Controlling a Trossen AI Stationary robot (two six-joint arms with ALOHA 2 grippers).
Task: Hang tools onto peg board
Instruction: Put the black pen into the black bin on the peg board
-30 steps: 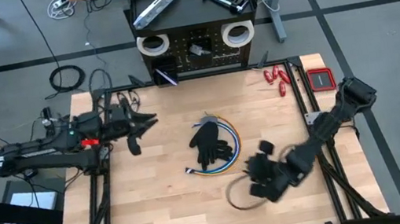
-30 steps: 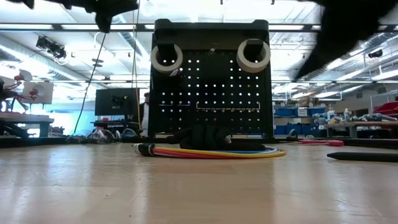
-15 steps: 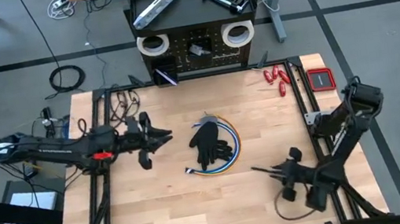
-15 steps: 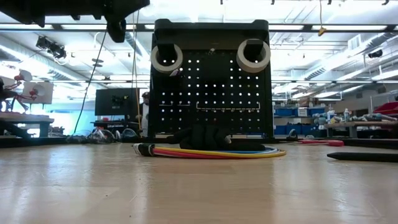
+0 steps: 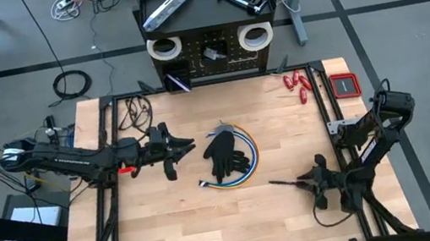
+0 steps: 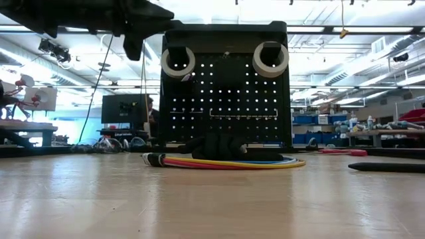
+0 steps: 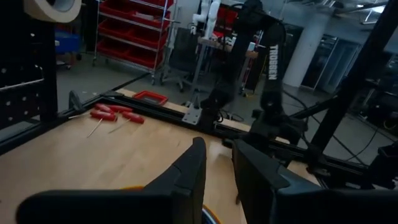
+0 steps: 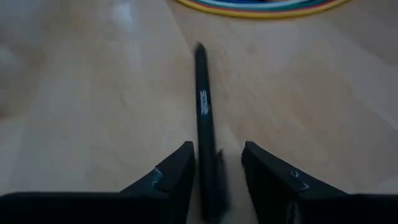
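Both arms moved: my left jaws, empty, slightly parted, reached toward the black glove mid-tabletop; right jaws dropped astride a slim black rod-like tool, not clenched. Light, stiff, probably slippery; I'd have gripped mid-shaft.

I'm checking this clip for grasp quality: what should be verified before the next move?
1. Slim black rod lined up between the right tool's fingers: ok.
2. Right tool actually clamped on the rod: not yet.
3. Left tool empty, fingers slightly apart: ok.
4. Left tool clear of the black glove: ok, apart in the high view.
5. Peg board has free holes: ok.
6. Tape rolls hanging on the board: ok.
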